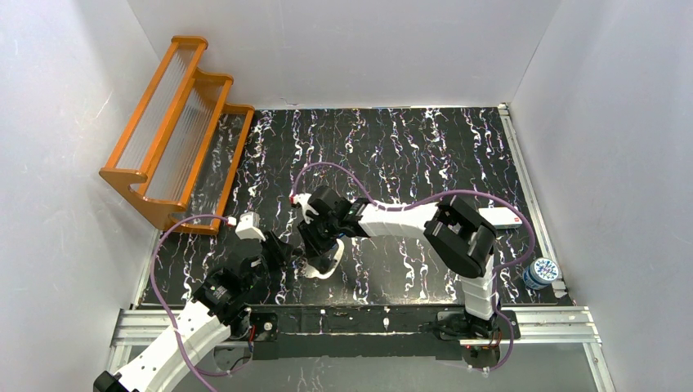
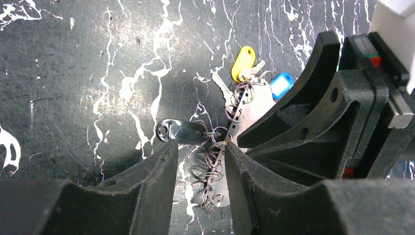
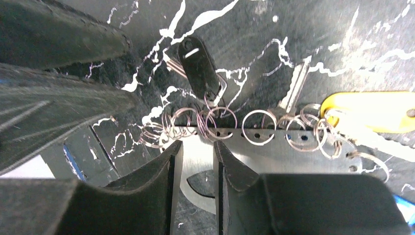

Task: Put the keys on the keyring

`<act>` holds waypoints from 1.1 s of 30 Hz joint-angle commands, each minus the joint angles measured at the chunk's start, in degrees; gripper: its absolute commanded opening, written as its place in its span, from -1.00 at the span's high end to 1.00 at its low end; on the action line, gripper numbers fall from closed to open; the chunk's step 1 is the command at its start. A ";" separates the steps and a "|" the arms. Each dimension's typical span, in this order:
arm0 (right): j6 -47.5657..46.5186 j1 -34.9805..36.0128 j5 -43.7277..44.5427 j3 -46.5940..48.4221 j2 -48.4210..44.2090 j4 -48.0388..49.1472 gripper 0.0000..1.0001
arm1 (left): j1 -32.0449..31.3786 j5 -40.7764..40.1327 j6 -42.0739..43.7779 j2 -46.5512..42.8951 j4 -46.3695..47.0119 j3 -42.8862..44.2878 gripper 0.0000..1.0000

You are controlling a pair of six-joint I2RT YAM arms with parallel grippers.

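The keyring [image 2: 250, 113] is a flat silver plate with a row of holes and several thin wire rings, lying on the black marbled mat. A yellow-headed key [image 2: 243, 62] and a blue-headed key [image 2: 281, 84] lie at its far end, and a black-headed key [image 2: 182, 132] hangs off a ring near my left fingertips. My left gripper [image 2: 198, 156] is open, held above the table near the black-headed key. My right gripper [image 3: 198, 152] stands open over the plate [image 3: 274, 147], bare metal showing in the gap. The black key [image 3: 198, 68] and yellow key [image 3: 372, 110] lie beyond it. No green key shows.
Both grippers crowd together at the mat's front centre, left gripper [image 1: 276, 251] beside right gripper [image 1: 323, 263]. An orange stepped rack [image 1: 176, 135] stands at the back left. A blue-and-white roll [image 1: 541, 273] sits at the right edge. White walls enclose the table.
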 commanded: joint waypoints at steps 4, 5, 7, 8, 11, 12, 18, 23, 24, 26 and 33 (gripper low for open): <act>3.71 0.31 -1.12 -1.80 -3.19 1.37 0.28 | -0.24 -1.05 0.59 0.30 0.64 0.42 0.22; 3.98 0.31 -1.54 -1.79 -2.97 1.52 0.28 | -0.24 -1.05 0.59 0.32 0.65 0.42 0.22; 4.71 0.30 -2.52 -1.81 -2.61 2.10 0.28 | -0.24 -1.05 0.57 0.30 0.65 0.42 0.22; 4.93 0.29 -2.96 -1.79 -2.41 2.45 0.28 | -0.24 -0.99 0.60 0.30 0.63 0.42 0.22; 5.77 0.31 -3.73 -1.75 -1.72 3.46 0.28 | -0.24 -0.89 0.60 0.23 0.65 0.42 0.22; 5.86 0.31 -3.71 -1.71 -1.41 3.73 0.28 | -0.24 -0.87 0.60 0.26 0.65 0.34 0.22; 6.04 0.31 -3.37 -0.93 0.27 4.12 0.28 | -0.24 -0.79 0.42 0.21 0.65 0.25 0.22; 5.72 0.31 -1.30 -0.16 0.41 3.25 0.28 | -0.24 -0.70 0.50 0.24 0.65 0.24 0.22; 5.67 0.31 -0.83 -0.06 0.32 3.08 0.28 | -0.24 -0.77 0.48 0.18 0.65 0.24 0.22; 5.27 0.29 0.17 -0.18 0.00 2.92 0.28 | -0.24 -0.78 0.36 0.21 0.61 0.24 0.22; 4.57 0.31 0.47 0.31 0.50 3.22 0.27 | -0.24 -0.62 0.19 0.21 0.86 -0.02 0.22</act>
